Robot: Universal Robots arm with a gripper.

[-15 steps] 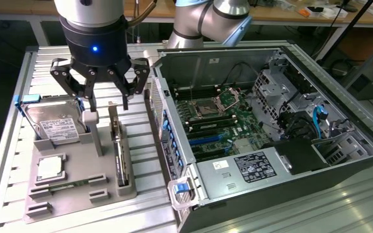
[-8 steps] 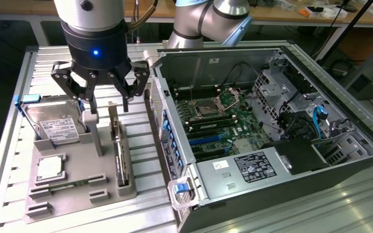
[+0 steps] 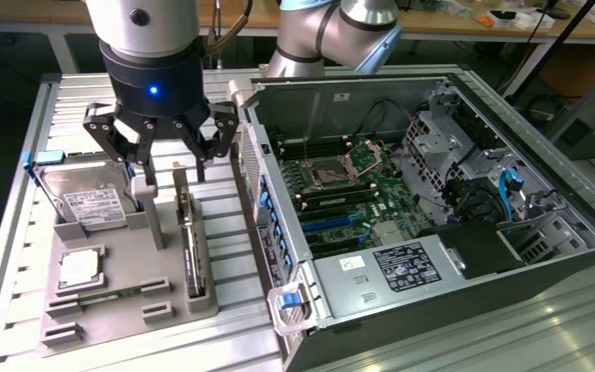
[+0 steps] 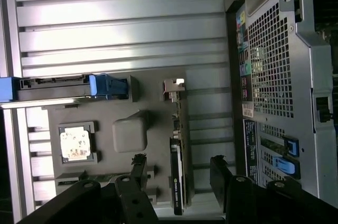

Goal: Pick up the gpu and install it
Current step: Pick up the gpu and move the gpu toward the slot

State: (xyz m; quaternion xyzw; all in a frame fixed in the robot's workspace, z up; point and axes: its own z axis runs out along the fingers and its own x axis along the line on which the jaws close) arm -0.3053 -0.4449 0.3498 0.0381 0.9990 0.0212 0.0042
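Note:
The gpu [image 3: 187, 240] stands on edge in a slot of the grey holder tray [image 3: 122, 318], its silver bracket end toward the back. In the wrist view the gpu [image 4: 178, 155] is a thin dark strip with its bracket [image 4: 173, 85] at one end. My gripper [image 3: 173, 177] hangs open just above the gpu's back end, holding nothing. In the wrist view the gripper [image 4: 179, 174] straddles the card, one fingertip [image 4: 138, 167] on each side and apart from it.
The open computer case [image 3: 545, 263] lies on the exterior view's right, motherboard [image 3: 344, 194] exposed. On the tray are a silver hard drive [image 3: 91, 198], a processor chip [image 3: 78, 266], a memory stick [image 3: 106, 295] and a grey post [image 3: 145, 209] beside the gpu.

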